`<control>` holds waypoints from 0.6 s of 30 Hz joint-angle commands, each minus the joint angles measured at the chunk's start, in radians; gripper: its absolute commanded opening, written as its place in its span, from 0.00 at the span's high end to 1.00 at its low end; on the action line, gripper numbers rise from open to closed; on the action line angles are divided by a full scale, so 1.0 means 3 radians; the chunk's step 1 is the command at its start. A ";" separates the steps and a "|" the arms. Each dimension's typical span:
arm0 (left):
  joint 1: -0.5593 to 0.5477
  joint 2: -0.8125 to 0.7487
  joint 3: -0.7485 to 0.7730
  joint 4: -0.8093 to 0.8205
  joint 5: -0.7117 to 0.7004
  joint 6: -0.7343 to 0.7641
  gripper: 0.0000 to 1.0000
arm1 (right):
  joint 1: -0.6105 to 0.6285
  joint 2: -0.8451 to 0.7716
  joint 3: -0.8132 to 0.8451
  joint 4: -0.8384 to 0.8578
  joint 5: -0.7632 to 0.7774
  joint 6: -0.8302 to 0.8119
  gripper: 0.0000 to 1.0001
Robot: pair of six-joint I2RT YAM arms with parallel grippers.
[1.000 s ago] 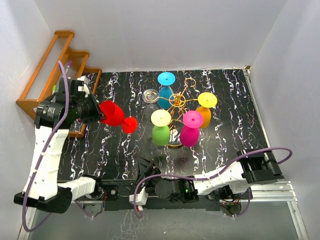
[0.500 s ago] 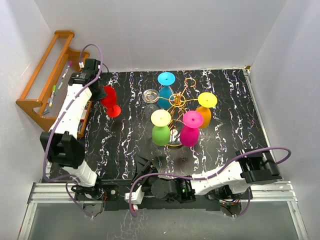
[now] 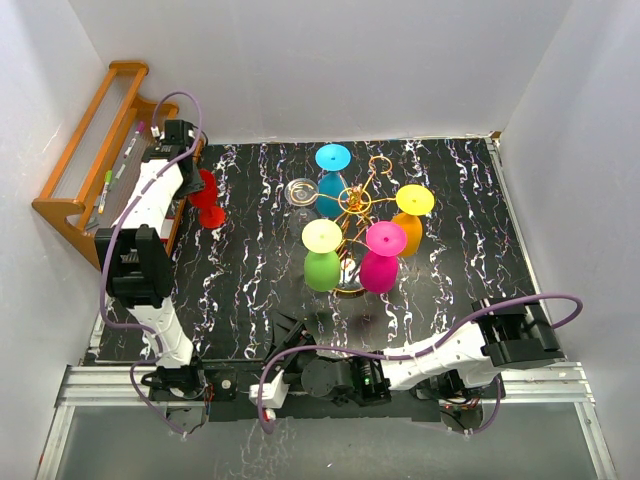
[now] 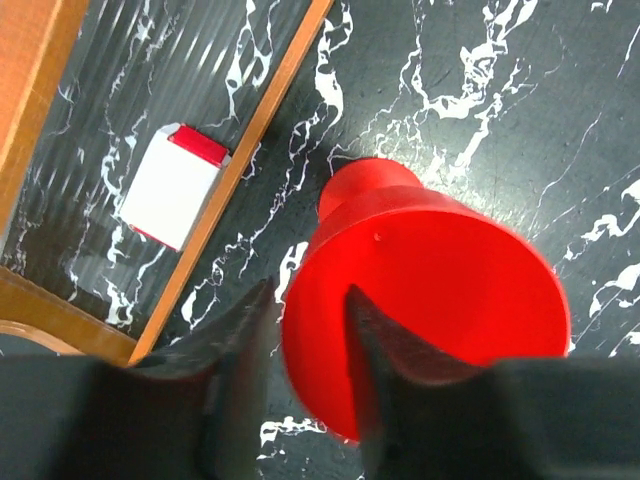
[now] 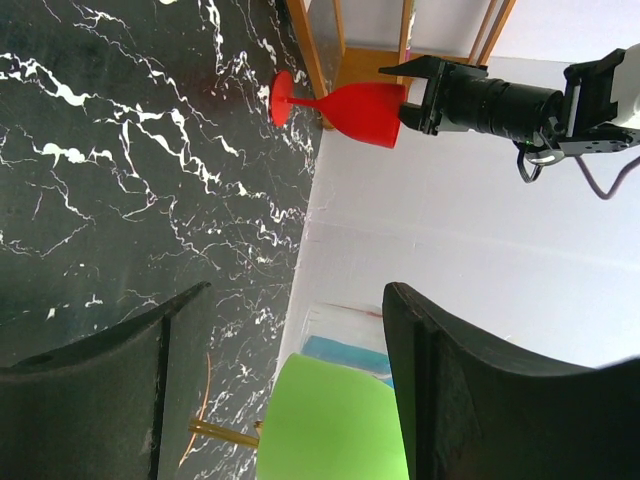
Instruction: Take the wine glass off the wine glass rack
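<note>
The red wine glass [image 3: 208, 196] stands upright on the black marbled table beside the orange shelf, well apart from the gold wine glass rack [image 3: 352, 212]. My left gripper [image 3: 190, 182] hangs over its rim. In the left wrist view the left gripper [image 4: 308, 310] is open: one finger is outside the red bowl [image 4: 440, 270], the other over its inside, with a gap at the wall. The right wrist view shows the red glass [image 5: 345, 105] with its foot on the table. My right gripper [image 3: 288, 333] lies low at the near edge, open and empty [image 5: 297, 300].
The rack carries a cyan glass [image 3: 332, 168], a green one [image 3: 321, 262], a pink one [image 3: 379, 262], an orange one [image 3: 408, 226] and a clear one [image 3: 300, 192]. The orange slatted shelf [image 3: 88, 152] lines the left wall, with a small white box [image 4: 175, 186] under it.
The left arm swung back and left, taking the red glass from mid-table to beside the shelf and turning it upright. Its jaws have parted. The right arm has not moved.
</note>
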 commanded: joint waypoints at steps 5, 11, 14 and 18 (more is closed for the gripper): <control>0.0046 -0.0328 0.0118 0.0000 -0.0204 0.0042 0.50 | 0.1054 -0.0095 0.0218 0.0075 0.0016 0.0132 0.30; 0.0049 -0.1066 -0.0270 0.0065 -0.0158 -0.0100 0.47 | 0.1032 0.0030 0.0471 0.0019 -0.0058 0.0126 0.30; 0.0052 -0.1679 -0.0737 0.0309 -0.0019 -0.0160 0.46 | 0.0972 0.0146 0.0731 0.0033 -0.0148 0.0081 0.29; 0.0050 -0.2669 -0.1537 0.0746 0.0105 -0.0162 0.46 | 0.0730 0.0320 0.1243 0.0040 -0.0273 0.0045 0.34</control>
